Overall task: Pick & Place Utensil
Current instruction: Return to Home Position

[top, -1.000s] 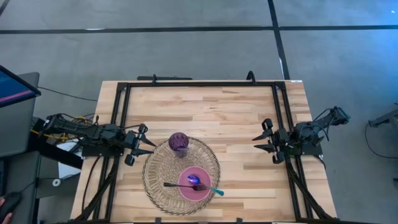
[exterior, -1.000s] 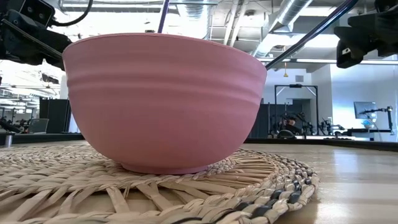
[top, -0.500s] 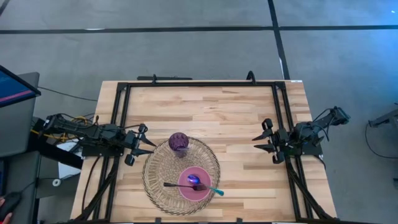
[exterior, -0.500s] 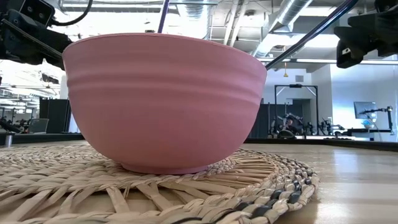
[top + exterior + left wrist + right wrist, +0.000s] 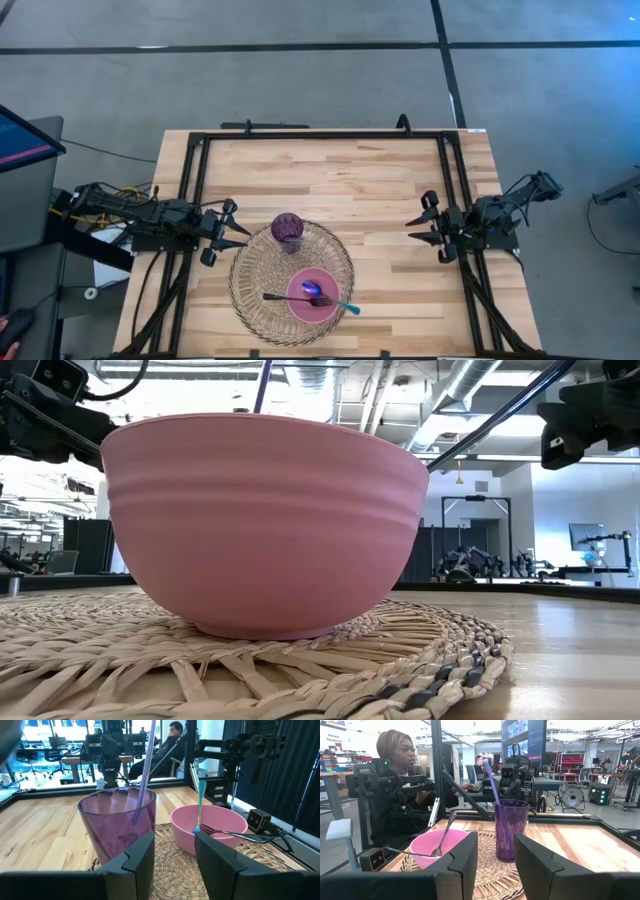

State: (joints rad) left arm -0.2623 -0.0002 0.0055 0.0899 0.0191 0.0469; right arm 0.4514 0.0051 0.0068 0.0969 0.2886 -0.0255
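A pink bowl (image 5: 313,297) sits on a round woven placemat (image 5: 262,283) near the table's near edge and fills the low view (image 5: 265,525). A dark fork (image 5: 285,297) lies across the bowl's rim, its handle pointing left. A teal-handled spoon (image 5: 340,306) leans in the bowl. A purple cup (image 5: 288,229) stands on the mat's far part with a purple stick (image 5: 145,765) leaning in it. My left gripper (image 5: 238,236) is open at the mat's left edge, just left of the cup. My right gripper (image 5: 413,231) is open, well to the right of the mat.
A black frame (image 5: 320,135) runs around the wooden table. Bare wood (image 5: 340,180) lies far of the mat and between the mat and my right gripper. A person sits at a desk (image 5: 400,780) beyond the table's left side. A camera block (image 5: 256,820) sits by the bowl.
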